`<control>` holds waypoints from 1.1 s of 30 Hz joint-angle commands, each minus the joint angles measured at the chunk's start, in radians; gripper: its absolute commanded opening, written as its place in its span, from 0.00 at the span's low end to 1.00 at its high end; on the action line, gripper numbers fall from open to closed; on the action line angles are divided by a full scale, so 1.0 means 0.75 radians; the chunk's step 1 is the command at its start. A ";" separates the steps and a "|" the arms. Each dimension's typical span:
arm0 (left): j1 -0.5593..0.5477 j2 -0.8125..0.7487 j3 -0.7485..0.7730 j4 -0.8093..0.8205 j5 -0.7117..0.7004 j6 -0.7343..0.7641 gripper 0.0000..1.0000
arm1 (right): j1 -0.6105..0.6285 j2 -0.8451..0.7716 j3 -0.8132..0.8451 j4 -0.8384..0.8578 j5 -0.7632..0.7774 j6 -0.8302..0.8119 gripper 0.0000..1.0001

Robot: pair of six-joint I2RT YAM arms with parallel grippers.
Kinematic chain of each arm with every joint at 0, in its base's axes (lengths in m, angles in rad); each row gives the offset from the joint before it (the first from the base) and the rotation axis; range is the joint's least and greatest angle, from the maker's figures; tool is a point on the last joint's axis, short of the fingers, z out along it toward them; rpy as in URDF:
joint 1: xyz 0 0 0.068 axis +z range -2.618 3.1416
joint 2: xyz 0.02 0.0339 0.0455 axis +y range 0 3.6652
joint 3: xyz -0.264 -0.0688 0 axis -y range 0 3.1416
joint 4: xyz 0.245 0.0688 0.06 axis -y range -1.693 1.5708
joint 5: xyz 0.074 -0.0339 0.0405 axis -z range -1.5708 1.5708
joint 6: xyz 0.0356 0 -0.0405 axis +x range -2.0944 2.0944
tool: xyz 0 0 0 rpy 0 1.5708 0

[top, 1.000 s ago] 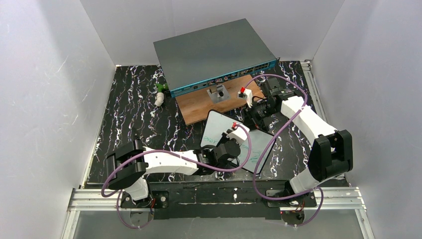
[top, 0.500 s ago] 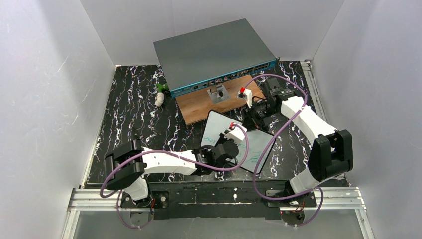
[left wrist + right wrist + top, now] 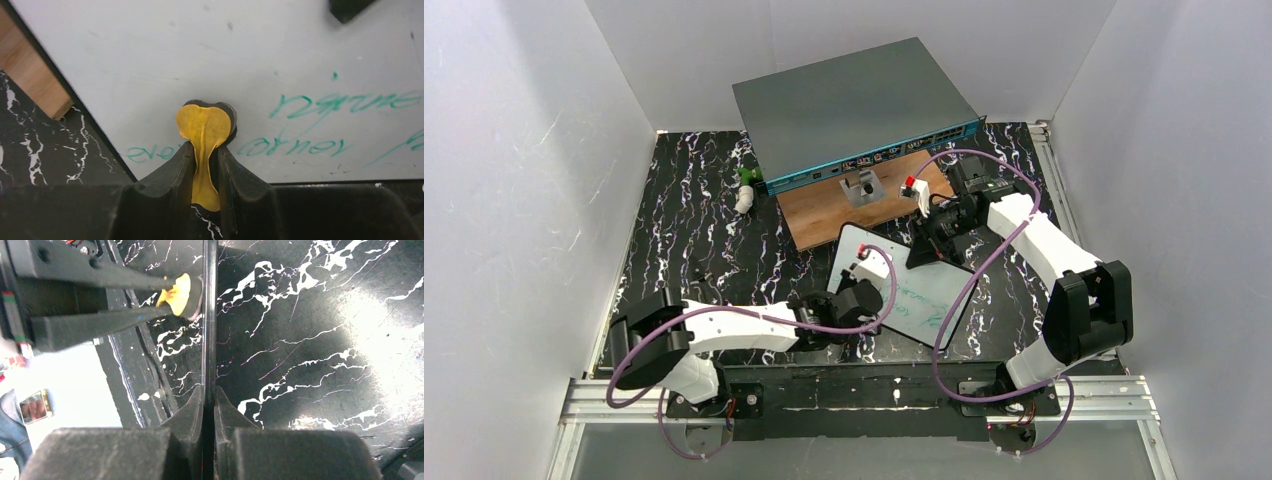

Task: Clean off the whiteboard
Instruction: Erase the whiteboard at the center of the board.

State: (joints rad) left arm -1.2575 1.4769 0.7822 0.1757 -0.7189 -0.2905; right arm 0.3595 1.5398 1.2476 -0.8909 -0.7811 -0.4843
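Note:
The whiteboard (image 3: 919,288) lies tilted over the black marbled table. Green handwriting (image 3: 310,145) runs across its lower part. My left gripper (image 3: 869,290) is shut on a yellow pad with a dark backing (image 3: 205,125). The pad presses on the board near its left corner, over the writing. My right gripper (image 3: 929,245) is shut on the board's far right edge, which shows edge-on (image 3: 210,315) between its fingers (image 3: 194,407). The yellow pad (image 3: 177,292) and the left gripper's fingers also show in the right wrist view.
A large grey box with a teal front (image 3: 854,100) stands at the back. A brown wooden board (image 3: 824,215) with a small metal block (image 3: 861,187) lies before it. A small white and green object (image 3: 745,192) sits at the left. Purple cables loop over the board.
My left gripper has slid left and towards the near edge across the whiteboard with the pad. The right gripper keeps its hold on the board's edge.

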 commanded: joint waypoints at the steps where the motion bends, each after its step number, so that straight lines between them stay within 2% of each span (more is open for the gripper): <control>1: 0.042 -0.092 -0.007 -0.011 0.055 -0.009 0.00 | 0.020 -0.006 0.010 -0.023 0.035 -0.090 0.01; 9: -0.039 0.116 0.131 0.012 0.147 0.043 0.00 | 0.020 -0.006 0.010 -0.023 0.036 -0.090 0.01; 18: -0.160 0.273 0.289 -0.026 0.077 0.090 0.00 | 0.019 -0.008 0.010 -0.025 0.034 -0.089 0.01; 23: -0.138 0.236 0.312 -0.037 -0.042 0.137 0.00 | 0.020 -0.011 0.010 -0.025 0.033 -0.090 0.01; 28: -0.026 0.166 0.332 -0.062 -0.020 0.138 0.00 | 0.019 -0.015 0.012 -0.025 0.035 -0.090 0.01; 33: 0.027 0.119 0.321 -0.075 0.019 0.116 0.00 | 0.020 -0.017 0.012 -0.025 0.036 -0.089 0.01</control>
State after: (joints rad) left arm -1.3033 1.6344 0.9844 0.1028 -0.6563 -0.2020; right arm 0.3515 1.5398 1.2533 -0.8806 -0.7727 -0.4870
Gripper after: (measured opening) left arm 0.192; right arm 0.105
